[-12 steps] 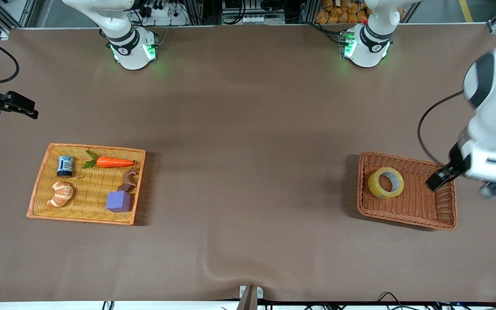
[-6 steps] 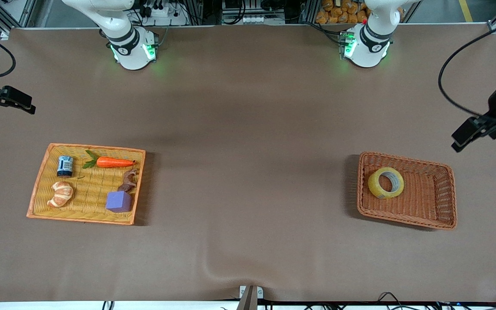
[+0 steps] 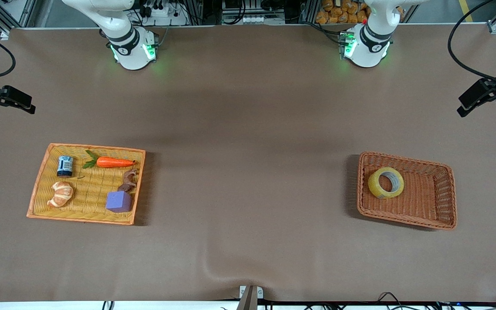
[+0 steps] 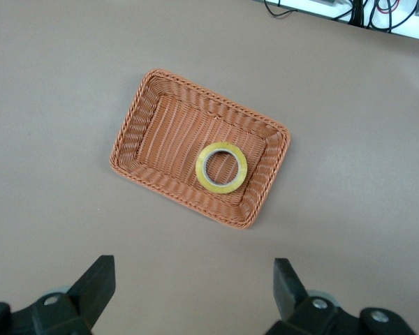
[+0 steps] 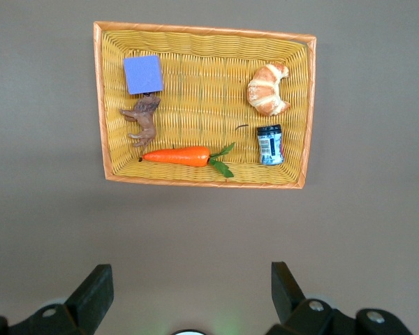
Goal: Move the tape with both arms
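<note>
Tape (image 3: 386, 183) lying flat in brown wicker basket (image 3: 439, 213), toward left arm's end of desk (image 3: 248, 129), at basket's 9 o'clock end in front view. Judged: transfer done, arms parked. Left end effector (image 4: 195, 293) high over desk edge, fingers apart, empty. Right end effector (image 5: 188, 289) same, over yellow tray (image 5: 204, 35).

text: none legible | small blue jar (image 3: 65, 166) label: print too small to read

Two baskets (image 3: 446, 202) (image 3: 37, 189), one tape (image 3: 385, 183), five small items (cube included) (image 3: 118, 201).
</note>
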Motion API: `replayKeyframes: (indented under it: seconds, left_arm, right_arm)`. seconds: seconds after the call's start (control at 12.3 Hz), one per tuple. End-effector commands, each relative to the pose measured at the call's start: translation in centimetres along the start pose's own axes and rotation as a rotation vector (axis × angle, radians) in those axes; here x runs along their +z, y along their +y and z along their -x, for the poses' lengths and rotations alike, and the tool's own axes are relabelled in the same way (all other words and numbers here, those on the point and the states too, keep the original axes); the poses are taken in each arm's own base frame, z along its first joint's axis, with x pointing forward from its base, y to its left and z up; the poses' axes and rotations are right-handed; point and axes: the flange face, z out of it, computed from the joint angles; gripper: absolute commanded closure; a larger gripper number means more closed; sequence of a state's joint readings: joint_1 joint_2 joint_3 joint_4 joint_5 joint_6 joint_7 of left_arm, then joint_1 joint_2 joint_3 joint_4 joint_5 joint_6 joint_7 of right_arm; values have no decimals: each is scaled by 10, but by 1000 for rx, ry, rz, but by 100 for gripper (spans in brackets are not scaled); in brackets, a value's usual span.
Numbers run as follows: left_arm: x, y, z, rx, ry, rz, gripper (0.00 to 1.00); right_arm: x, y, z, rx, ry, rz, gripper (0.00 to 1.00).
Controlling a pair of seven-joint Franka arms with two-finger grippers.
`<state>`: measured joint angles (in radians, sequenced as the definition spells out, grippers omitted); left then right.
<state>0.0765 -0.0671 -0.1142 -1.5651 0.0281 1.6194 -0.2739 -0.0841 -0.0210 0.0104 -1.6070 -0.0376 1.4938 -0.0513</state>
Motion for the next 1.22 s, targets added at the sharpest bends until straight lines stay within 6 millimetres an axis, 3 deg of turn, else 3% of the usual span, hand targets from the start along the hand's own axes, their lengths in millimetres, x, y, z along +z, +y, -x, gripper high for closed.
replayKeyframes:
  seconds: [0.0,0.16,1.14]
  left_arm:
    - [1,-2,6,53,-17,17,0]
    - [0,-8,2,48,-14,17,0]
    - [13,5,2,129,-50,22,0]
  right_arm:
    - [-4,2,6,12,4,-15,0]
    - [-3,3,6,15,-1,-15,0]
    - [1,9,5,22,-10,-17,0]
